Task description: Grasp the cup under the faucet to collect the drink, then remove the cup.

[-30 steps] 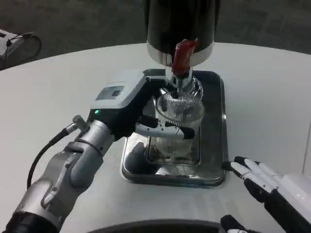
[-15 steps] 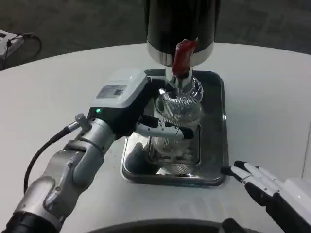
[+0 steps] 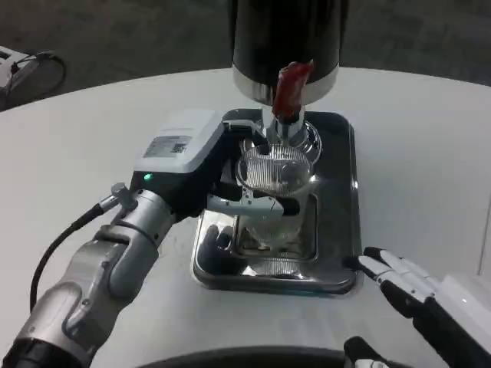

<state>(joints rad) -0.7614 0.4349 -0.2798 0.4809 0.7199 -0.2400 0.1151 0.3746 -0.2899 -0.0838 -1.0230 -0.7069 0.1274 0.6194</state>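
So the left hand (image 3: 230,184) grips the cup (image 3: 275,184) under the faucet (image 3: 288,115); right hand (image 3: 418,295) rests empty, fingers spread, beside the tray (image 3: 341,230).

Faucet (image 3: 288,126) w/ red lever (image 3: 291,86) blocks above cup (image 3: 275,184); tray (image 3: 337,272) front open.

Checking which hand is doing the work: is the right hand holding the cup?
No, the left hand grips the cup under the faucet, while the right hand lies apart beside the tray.
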